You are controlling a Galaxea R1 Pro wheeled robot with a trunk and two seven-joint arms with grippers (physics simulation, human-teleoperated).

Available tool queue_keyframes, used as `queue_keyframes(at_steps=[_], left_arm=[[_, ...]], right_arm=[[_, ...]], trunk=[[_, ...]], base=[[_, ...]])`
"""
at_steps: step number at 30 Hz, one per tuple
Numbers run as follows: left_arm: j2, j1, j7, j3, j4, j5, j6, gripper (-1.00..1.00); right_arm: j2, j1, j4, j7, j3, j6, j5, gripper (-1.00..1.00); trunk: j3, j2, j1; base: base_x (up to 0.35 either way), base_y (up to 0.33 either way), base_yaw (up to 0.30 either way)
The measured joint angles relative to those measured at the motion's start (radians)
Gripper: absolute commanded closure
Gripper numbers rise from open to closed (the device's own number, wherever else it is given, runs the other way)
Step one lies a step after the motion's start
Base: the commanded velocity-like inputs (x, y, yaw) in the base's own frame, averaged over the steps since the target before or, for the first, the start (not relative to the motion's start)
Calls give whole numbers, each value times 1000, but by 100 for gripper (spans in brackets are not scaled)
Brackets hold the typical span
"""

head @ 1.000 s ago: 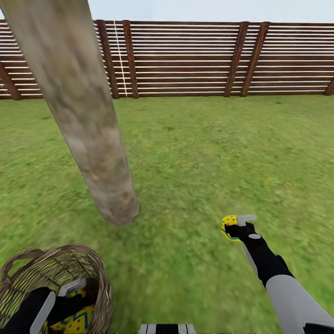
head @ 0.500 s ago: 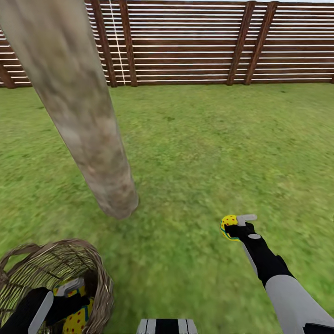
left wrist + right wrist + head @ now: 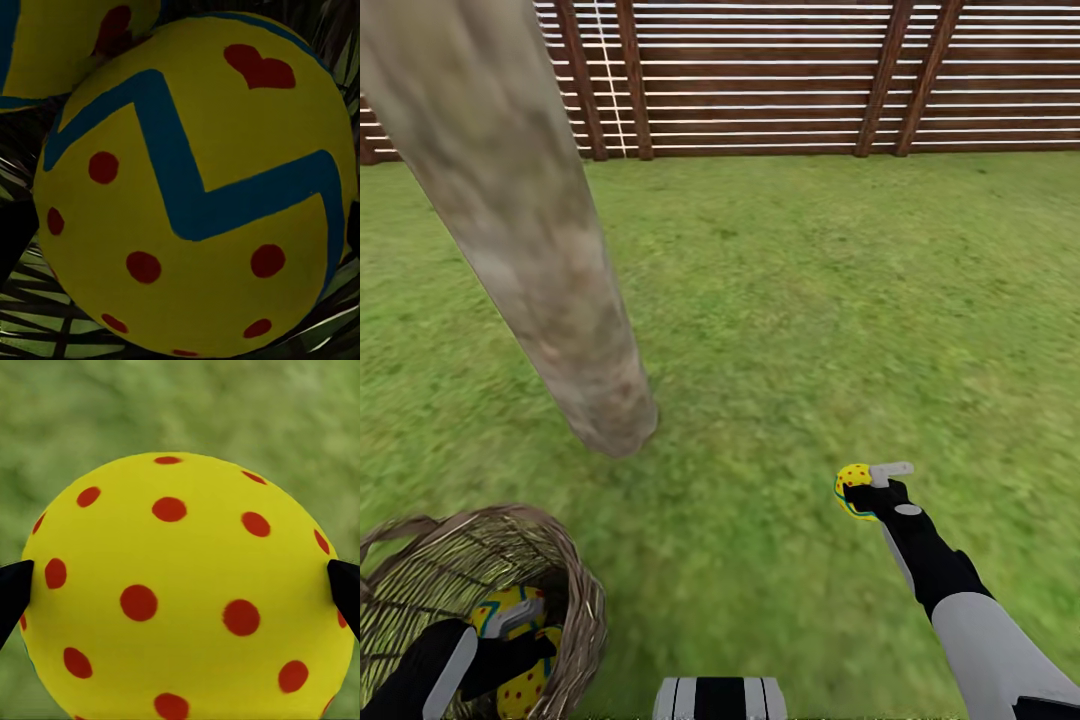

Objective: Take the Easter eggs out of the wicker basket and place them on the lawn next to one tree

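Note:
The tree [image 3: 575,330] has a thick pale trunk that meets the lawn [image 3: 790,300] left of centre. The wicker basket [image 3: 575,585] stands on the grass at the near left, close to the trunk's base. My left gripper [image 3: 512,628] is down inside the basket, its fingers at the sides of one Easter egg [image 3: 500,607] [image 3: 195,195]. A second egg [image 3: 525,685] [image 3: 67,37] lies beside it. My right gripper [image 3: 872,483] hangs over the grass right of the tree, shut on a third egg [image 3: 851,484] [image 3: 184,592].
A brown slatted wooden fence [image 3: 780,80] closes the lawn at the back. Open grass stretches between the trunk and the fence and around my right arm. My base's front edge [image 3: 720,698] shows at the bottom centre.
The head camera has tilted down, so fence, trunk and basket sit higher in the picture. In the basket an egg now shows higher, at my left fingers. The right arm has held still.

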Motion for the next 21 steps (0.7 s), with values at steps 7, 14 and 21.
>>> queue_keyframes(at_steps=[7,14,21], left_arm=[[-2,0,0,-2,-20,-5,1,-100],[-6,0,0,-3,-24,-17,1,100],[-7,0,0,-2,-23,-17,1,100]], right_arm=[[0,0,0,0,0,0,0,100],[0,0,0,0,0,3,0,100],[0,0,0,0,0,5,1,100]], trunk=[[-12,-1,1],[-12,-1,1],[-12,-1,1]], base=[[0,0,0],[0,0,0],[0,0,0]])
